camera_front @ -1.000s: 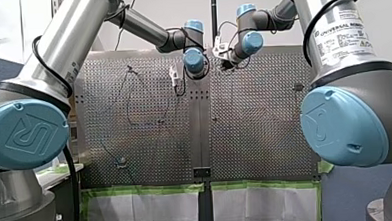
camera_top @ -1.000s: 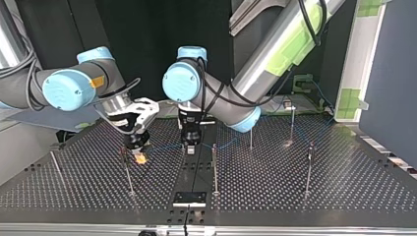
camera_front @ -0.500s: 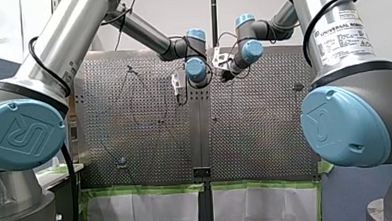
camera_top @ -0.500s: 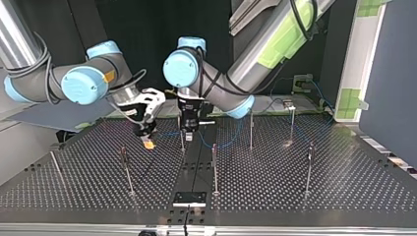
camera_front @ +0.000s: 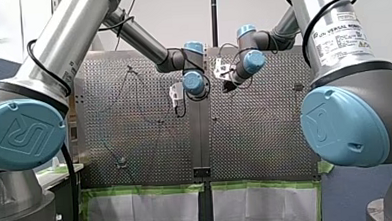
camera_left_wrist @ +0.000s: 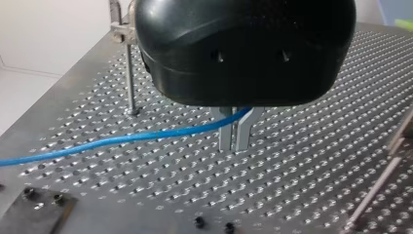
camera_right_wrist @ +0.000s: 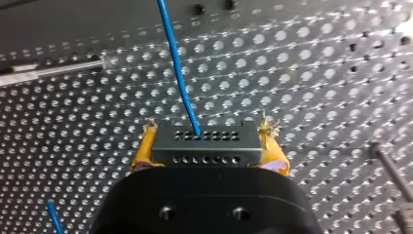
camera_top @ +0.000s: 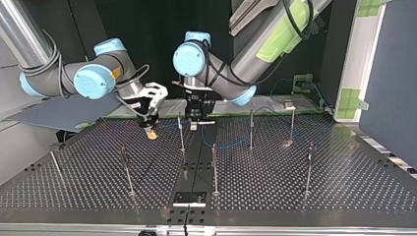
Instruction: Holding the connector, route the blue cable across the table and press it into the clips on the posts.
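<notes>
Clamping the connector (camera_right_wrist: pixel 202 145) in right gripper (camera_right_wrist: pixel 208 146), pinching the blue cable (camera_left_wrist: pixel 122 141) in near-closed left gripper (camera_left_wrist: pixel 235 145); seemingly early, with clips (camera_left_wrist: pixel 118 33) on posts (camera_top: pixel 181 133) apparently unfilled.

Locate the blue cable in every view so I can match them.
Top view: blue cable curves between the middle posts.
Front view: too thin to pick out surely.
Left wrist view: passes between my left gripper's fingers.
Right wrist view: runs ahead from the connector.
Shared landmark: my left gripper (not in right wrist view).
</notes>
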